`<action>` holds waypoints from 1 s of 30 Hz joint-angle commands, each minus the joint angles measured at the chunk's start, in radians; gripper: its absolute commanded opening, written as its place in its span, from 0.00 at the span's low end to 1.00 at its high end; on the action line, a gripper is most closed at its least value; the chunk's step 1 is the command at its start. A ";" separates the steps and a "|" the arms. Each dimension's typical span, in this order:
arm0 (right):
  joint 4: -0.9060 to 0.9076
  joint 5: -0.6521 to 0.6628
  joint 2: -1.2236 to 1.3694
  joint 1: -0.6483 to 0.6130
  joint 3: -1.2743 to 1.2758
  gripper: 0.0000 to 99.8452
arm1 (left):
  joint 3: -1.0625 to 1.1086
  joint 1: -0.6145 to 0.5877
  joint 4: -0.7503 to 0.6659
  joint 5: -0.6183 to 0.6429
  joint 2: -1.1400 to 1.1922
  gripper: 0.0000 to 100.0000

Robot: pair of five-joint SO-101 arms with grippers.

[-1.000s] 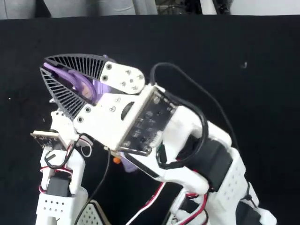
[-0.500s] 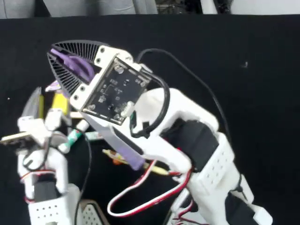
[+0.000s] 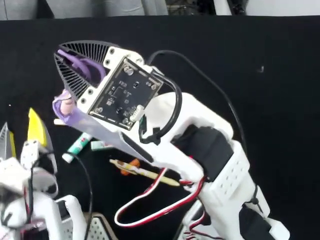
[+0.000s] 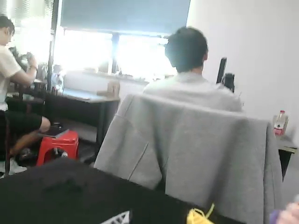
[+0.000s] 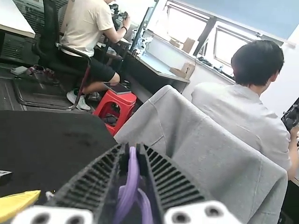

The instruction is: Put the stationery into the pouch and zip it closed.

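My right gripper (image 3: 60,52) is raised over the table's left part, its black ribbed fingers shut on the purple pouch (image 3: 66,107), which hangs from them and trails under the arm. In the right wrist view the pouch's purple fabric (image 5: 131,179) is pinched between the fingers (image 5: 159,175). My left gripper (image 3: 18,121) stands at the left edge, open and empty, with one yellow finger (image 3: 36,127) and one grey. On the black table lie a green-and-white tube (image 3: 77,146), a small eraser (image 3: 101,145) and a pencil with an orange piece (image 3: 142,171).
The black table (image 3: 260,100) is bare to the right and at the back. The right arm's body and cables (image 3: 200,150) cover the middle front. Seated people and a grey-draped chair (image 4: 196,140) are in the room behind, away from the task.
My left arm has risen and drawn back to the left, away from the pouch. The right arm has turned and moved the pouch slightly toward the back, uncovering the stationery on the table.
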 commanded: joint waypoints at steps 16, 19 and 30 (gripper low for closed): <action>-0.037 0.011 0.047 0.014 -0.059 0.01 | 0.079 0.559 0.018 -0.009 0.005 0.21; -0.035 0.011 0.045 0.014 -0.059 0.01 | 0.185 0.559 -0.037 -0.009 0.005 0.21; -0.020 0.009 -0.047 0.014 -0.048 0.01 | 0.306 0.472 -0.106 -0.002 0.005 0.21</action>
